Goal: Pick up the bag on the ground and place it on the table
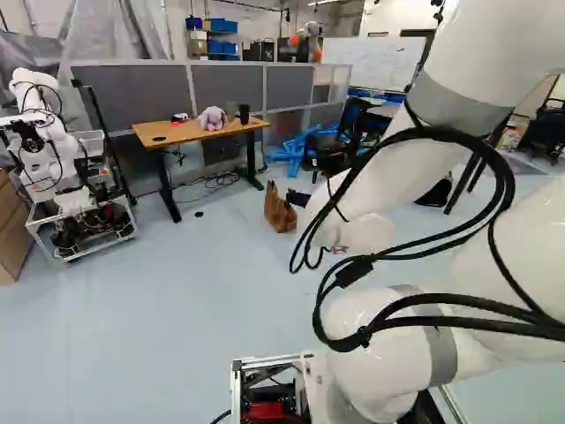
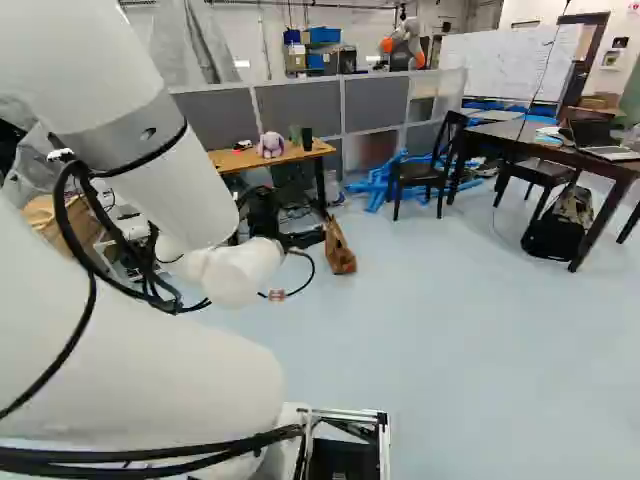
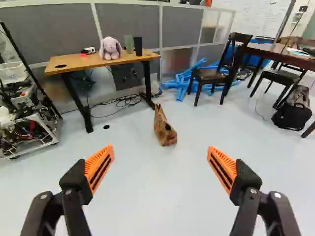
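Right base view and two others: brown bag (image 2: 340,252) on the floor, gripper (image 2: 300,239) spread wide

In the right base view, the gripper shows beyond the white arm (image 2: 185,190), left of the middle, with the brown bag just beside it in the picture. Behind stands the wooden table (image 2: 296,153), bearing a plush rabbit (image 2: 270,145) and a dark cup (image 2: 307,139). At the right, a laptop (image 2: 600,140) lies on a dark table (image 2: 622,166), and a black backpack (image 2: 553,236) sits on the floor by that table's legs.

In the left base view, the brown bag stands on the floor near the middle, in front of the wooden table's right end. Another robot (image 1: 44,132) stands on a wheeled cart at the left. Blue frames (image 1: 305,148) lie beyond the bag, near a dark chair.

In the wrist view, the fingers (image 3: 100,167) stand far apart, with nothing held between their orange pads. The brown bag is ahead of them, well apart from both, upright on the pale floor (image 3: 157,196). Cables (image 3: 120,102) lie under the wooden table, and a small black disc (image 3: 106,127) rests on the floor between the table and the gripper.
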Controlling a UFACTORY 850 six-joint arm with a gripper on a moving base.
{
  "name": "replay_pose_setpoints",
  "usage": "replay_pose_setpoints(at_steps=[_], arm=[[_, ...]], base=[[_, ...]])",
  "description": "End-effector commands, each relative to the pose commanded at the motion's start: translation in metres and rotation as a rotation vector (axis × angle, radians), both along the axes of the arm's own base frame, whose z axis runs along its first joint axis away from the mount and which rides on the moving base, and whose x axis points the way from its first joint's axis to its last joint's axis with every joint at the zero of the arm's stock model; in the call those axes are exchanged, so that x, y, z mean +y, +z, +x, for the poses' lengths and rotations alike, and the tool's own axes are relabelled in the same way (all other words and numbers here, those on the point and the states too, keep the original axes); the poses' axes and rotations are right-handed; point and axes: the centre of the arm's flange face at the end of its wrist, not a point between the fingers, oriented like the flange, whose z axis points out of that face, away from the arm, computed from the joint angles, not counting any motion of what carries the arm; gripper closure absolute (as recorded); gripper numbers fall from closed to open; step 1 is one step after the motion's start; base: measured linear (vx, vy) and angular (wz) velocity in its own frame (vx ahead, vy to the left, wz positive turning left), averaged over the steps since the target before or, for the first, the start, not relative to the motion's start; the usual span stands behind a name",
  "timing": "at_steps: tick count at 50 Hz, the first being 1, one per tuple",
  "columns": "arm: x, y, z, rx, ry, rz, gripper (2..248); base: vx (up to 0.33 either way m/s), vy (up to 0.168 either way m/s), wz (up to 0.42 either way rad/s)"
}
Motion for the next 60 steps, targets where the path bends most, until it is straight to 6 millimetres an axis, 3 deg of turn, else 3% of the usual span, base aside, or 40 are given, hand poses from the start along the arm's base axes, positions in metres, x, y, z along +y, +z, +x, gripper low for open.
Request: replay_pose_setpoints(at_steps=[16,60], arm=[[0.0000,0.0000,0.0000,0.000,0.000,0.000,3],[0.0000,0.0000,0.0000,0.000,0.000,0.000,3]], base=[[0.133,0.019,0.011],[0.314,0.005,-0.028]])
